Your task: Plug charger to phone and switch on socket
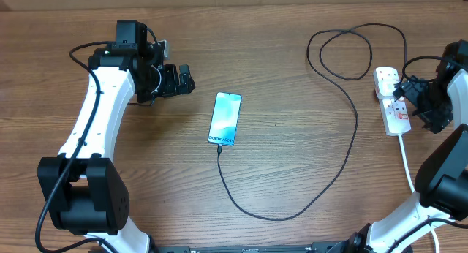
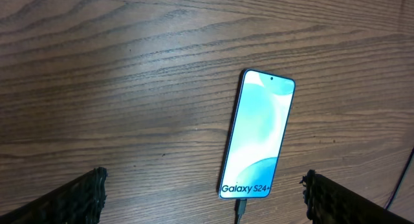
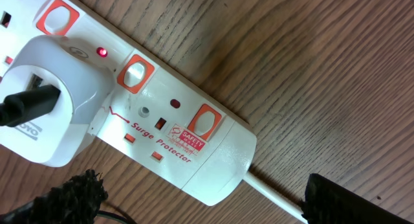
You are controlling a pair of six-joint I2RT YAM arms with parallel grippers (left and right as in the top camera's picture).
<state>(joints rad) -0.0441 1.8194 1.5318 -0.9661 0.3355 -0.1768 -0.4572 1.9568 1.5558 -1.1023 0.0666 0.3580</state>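
Your charger (image 2: pixel 240 211) is in the phone (image 1: pixel 225 118), socket (image 3: pixel 168 120) lamp (image 3: pixel 101 52) glowing red: looks done; left hand (image 1: pixel 186 77) and right hand (image 1: pixel 404 92) spread, lift clear

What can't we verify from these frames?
Whether charger tip is fully seated in phone: left wrist shows it meeting the phone, not how deep; overhead too small.
Socket far end: cut off by right wrist's left edge.
Overhead: socket detail too small; right gripper partly covers it.
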